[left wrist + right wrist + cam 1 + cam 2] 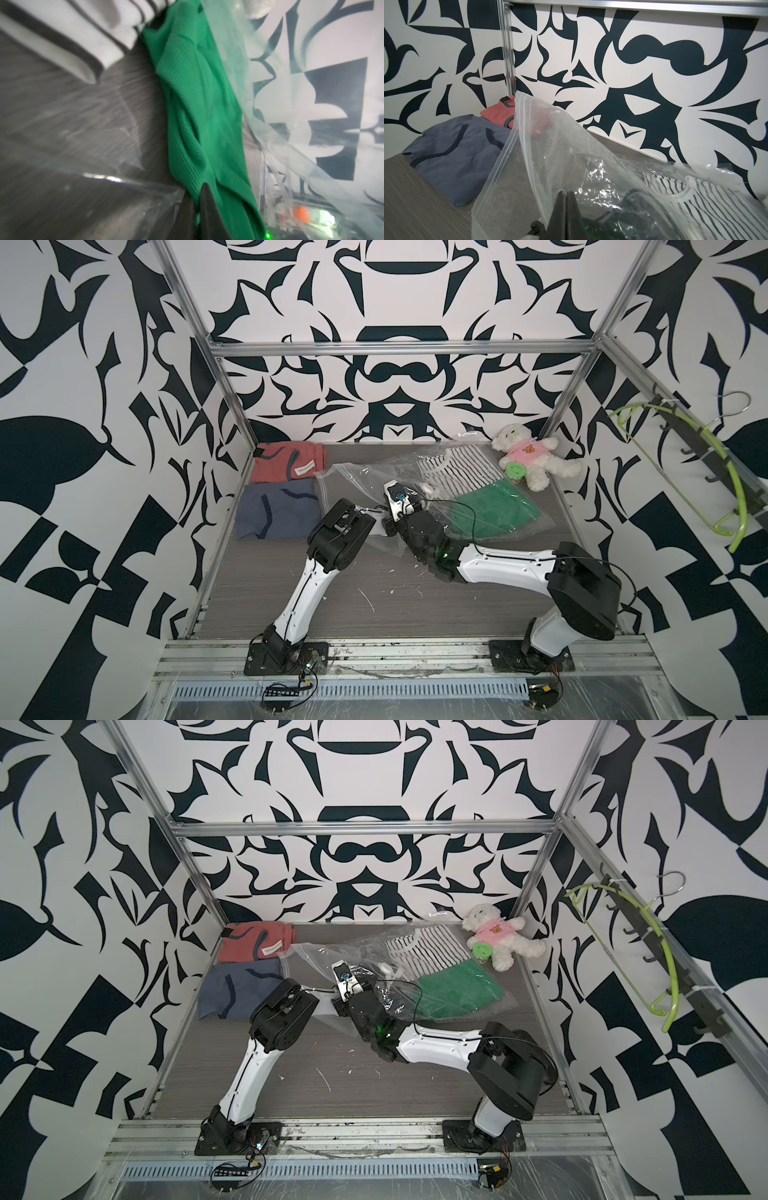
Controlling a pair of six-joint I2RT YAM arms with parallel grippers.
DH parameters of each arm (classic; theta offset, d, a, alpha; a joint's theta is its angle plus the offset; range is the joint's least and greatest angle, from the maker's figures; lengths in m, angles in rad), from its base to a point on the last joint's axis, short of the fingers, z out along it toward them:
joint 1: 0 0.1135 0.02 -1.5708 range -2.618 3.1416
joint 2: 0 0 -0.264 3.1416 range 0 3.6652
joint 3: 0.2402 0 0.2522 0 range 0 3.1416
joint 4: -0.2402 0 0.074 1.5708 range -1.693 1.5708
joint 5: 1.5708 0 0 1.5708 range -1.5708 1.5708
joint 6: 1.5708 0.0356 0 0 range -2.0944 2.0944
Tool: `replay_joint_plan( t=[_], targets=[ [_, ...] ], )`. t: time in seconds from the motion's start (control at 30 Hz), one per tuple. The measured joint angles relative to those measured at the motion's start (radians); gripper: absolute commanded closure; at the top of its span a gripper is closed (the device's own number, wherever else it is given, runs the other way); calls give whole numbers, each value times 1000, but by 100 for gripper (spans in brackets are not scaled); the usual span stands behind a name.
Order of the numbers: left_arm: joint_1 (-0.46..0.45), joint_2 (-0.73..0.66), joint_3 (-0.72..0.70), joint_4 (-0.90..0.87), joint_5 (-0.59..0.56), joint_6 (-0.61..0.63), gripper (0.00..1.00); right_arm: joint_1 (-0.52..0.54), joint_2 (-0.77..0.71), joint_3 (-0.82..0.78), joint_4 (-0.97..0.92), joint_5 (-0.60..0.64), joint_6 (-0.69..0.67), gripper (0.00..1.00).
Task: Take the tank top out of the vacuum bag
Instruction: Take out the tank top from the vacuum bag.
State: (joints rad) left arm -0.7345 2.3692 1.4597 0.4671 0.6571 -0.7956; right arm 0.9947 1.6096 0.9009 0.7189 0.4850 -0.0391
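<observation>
Left pincer [197, 200], inside the bag [550, 145], is pinching the green top [197, 104] by its near end, its length running straight away; right pincer [566, 196] is clamping the bag's upper film.

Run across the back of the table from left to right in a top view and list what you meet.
Red folded garment → clear end of the vacuum bag → striped garment inside that bag → teddy bear → green hanger on the side rail.
</observation>
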Motion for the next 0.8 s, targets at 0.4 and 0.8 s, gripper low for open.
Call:
replay_joint_plan(
  t=[0.4,0.8],
  targets=[
    [-11,-3,-8,19,-23,-13,100,5,-35,-105,51,27,39,100],
    [9,-63,-44,-119,-100,7,100,17,-36,-141,132,31,39,100]
  ],
)
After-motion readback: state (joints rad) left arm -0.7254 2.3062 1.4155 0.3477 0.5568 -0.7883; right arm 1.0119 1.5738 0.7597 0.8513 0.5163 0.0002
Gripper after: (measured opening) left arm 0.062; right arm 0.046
